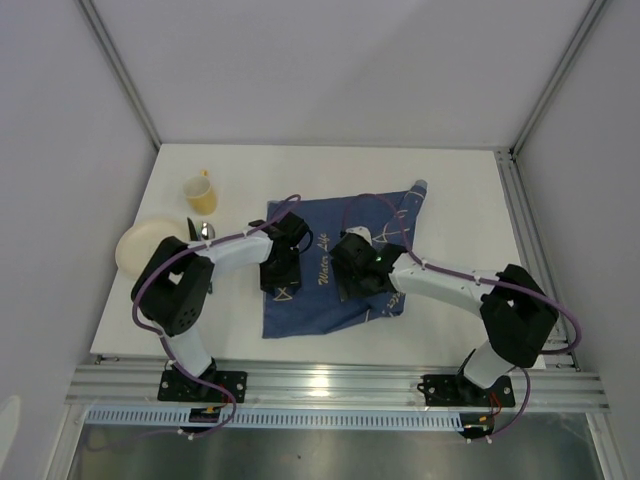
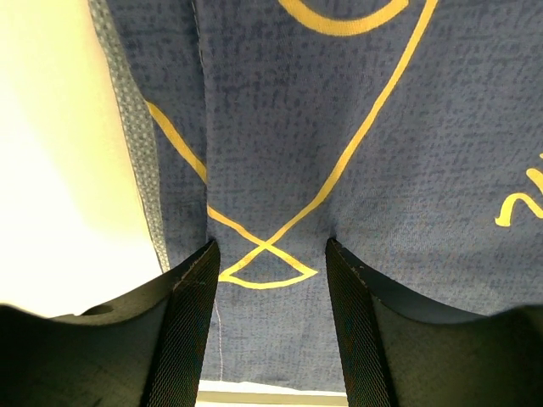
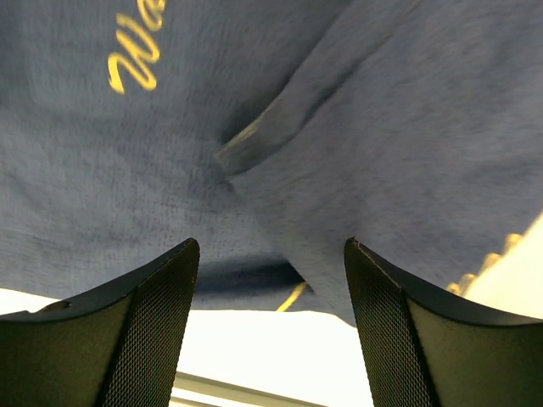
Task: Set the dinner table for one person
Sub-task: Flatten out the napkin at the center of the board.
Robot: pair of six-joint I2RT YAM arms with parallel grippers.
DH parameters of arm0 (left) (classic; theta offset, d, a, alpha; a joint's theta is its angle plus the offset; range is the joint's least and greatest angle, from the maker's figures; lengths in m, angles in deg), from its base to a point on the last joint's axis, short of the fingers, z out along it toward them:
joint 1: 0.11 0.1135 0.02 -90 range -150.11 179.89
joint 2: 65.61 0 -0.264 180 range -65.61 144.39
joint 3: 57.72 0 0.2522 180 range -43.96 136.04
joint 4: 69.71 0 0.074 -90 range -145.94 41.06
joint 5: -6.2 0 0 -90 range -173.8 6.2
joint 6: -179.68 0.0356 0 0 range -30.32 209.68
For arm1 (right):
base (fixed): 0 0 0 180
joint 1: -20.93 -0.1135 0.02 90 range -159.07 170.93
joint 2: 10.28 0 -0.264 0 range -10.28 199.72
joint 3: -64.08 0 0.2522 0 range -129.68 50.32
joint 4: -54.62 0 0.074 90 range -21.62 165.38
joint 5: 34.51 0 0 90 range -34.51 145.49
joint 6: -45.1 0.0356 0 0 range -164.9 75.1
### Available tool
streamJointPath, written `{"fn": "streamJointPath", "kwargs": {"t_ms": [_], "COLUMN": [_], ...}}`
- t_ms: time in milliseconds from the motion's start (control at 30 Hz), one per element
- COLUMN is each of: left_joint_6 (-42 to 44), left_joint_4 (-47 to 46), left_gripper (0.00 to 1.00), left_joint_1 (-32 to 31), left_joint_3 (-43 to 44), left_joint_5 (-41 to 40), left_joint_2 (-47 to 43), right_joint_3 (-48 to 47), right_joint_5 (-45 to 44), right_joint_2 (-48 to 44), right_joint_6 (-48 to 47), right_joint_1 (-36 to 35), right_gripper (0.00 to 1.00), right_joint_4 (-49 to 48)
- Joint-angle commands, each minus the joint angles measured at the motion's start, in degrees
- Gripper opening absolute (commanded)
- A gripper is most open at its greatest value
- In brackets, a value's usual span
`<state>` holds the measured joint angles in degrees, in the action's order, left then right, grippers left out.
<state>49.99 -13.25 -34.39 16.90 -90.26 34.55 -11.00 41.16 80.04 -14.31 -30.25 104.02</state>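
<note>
While the white table (image 1: 460, 200) fills most of the top view, with silver rails (image 1: 340, 385) along its near and right edges, only few things lie on it; at the far left a cream plate (image 1: 138, 247) sits close to the left edge, partly hidden by the left arm (image 1: 225, 250); just beyond it a yellow cup (image 1: 201, 193) stands upright, and between these two a small shiny thing (image 1: 207, 232) shows, too small to tell what it is. A dark blue cloth (image 1: 330, 270) with yellow line drawings lies in the middle of the table, near the front edge; it is wrinkled, and its far right corner is bunched together.

The left end effector (image 1: 280, 282) is down on the left part of the cloth; in the left wrist view its partly closed fingers (image 2: 191, 331) pinch the cloth between them, their tips touching the cloth (image 2: 280, 153) on both sides of a yellow loop drawing; the bare table (image 2: 59, 170) shows to the left. The right end effector (image 1: 352, 285) is over the right part of the cloth, just beside the left one; in the right wrist view its fingers (image 3: 153, 322) are spread and grasp nothing; a fold of the cloth (image 3: 382, 153) runs diagonally ahead of them, and a strip of table (image 3: 271, 348) shows between them.
</note>
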Motion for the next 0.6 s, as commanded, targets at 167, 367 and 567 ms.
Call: {"fn": "streamJointPath", "kwargs": {"t_ms": [167, 367, 567], "left_joint_6": [-0.13, 0.13, 0.22], "left_joint_4": [3.27, 2.74, 2.48], "left_gripper": [0.58, 0.57, 0.57], "left_joint_1": [1.68, 1.68, 1.68], "left_joint_3": [-1.53, -2.24, -2.85], "left_joint_5": [-3.74, -3.12, -2.77], "left_joint_2": [0.12, 0.21, -0.49], "right_joint_3": [-0.21, 1.56, 0.41], "right_joint_5": [-3.42, -7.28, -8.88], "right_joint_2": [8.55, 10.49, 5.49], "right_joint_6": [1.49, 4.12, 5.09], "right_joint_1": [-2.87, -3.05, -3.05], "right_gripper": [0.61, 0.14, 0.07], "right_joint_4": [0.57, -0.13, 1.27]}}
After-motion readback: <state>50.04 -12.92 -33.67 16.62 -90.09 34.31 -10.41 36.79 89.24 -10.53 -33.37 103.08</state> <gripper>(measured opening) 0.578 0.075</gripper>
